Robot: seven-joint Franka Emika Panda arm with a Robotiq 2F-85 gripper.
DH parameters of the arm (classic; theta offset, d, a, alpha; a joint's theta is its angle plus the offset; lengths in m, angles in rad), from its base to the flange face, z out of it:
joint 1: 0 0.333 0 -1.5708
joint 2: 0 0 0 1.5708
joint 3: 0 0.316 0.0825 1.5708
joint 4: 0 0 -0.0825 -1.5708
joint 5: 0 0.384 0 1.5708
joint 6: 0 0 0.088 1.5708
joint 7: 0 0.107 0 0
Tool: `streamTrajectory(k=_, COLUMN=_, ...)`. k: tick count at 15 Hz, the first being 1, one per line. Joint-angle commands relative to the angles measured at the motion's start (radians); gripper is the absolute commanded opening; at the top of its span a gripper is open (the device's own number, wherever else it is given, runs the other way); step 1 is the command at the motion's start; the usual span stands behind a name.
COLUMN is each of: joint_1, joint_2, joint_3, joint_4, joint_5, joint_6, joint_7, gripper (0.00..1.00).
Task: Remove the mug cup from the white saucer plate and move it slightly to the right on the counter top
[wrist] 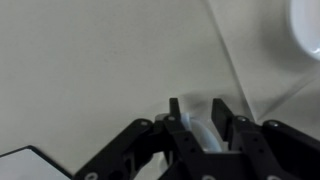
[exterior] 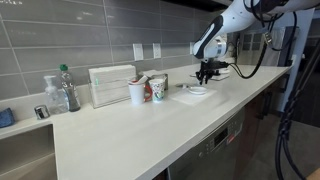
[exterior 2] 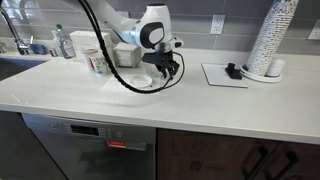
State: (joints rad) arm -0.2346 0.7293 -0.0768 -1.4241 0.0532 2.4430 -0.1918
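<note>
My gripper [wrist: 196, 112] is opening around the rim of the small white mug cup [wrist: 200, 135], which shows between the fingers in the wrist view. In both exterior views the gripper [exterior: 205, 73] [exterior 2: 164, 70] hangs low over the cream counter top [exterior: 150, 130] [exterior 2: 200, 105], just beside the white saucer plate [exterior: 196, 91] [exterior 2: 137, 81]. The fingers hide the cup in both exterior views. In the wrist view the saucer's rim [wrist: 306, 25] shows at the top right corner. I cannot tell whether the cup touches the counter.
A taller white cup [exterior: 137, 93], a patterned cup [exterior: 157, 90], a white box [exterior: 112, 85] and bottles [exterior: 66, 88] stand along the back wall. A flat square mat [exterior 2: 222, 76] with a black object and a tall cup stack [exterior 2: 270, 40] lie past the gripper.
</note>
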Motion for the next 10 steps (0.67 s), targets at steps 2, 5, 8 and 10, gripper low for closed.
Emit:
streamTrajectory(k=2, joint_1=0.0, joint_2=-0.009, joint_3=0.001, joint_4=0.005, joint_5=-0.012, joint_6=-0.048, joint_7=0.013, gripper=0.8)
streamTrajectory(k=5, joint_1=-0.003, joint_2=-0.048, joint_3=0.004, joint_4=-0.026, joint_5=-0.008, joint_6=-0.15, joint_7=0.008, gripper=1.0)
streamTrajectory(k=8, joint_1=-0.01, joint_2=-0.093, joint_3=0.007, joint_4=-0.059, joint_5=0.004, joint_6=-0.228, joint_7=-0.003, gripper=1.0)
streamTrajectory(k=10, joint_1=-0.014, joint_2=-0.126, joint_3=0.006, joint_4=-0.08, joint_5=0.01, joint_6=-0.255, joint_7=-0.003, gripper=1.0)
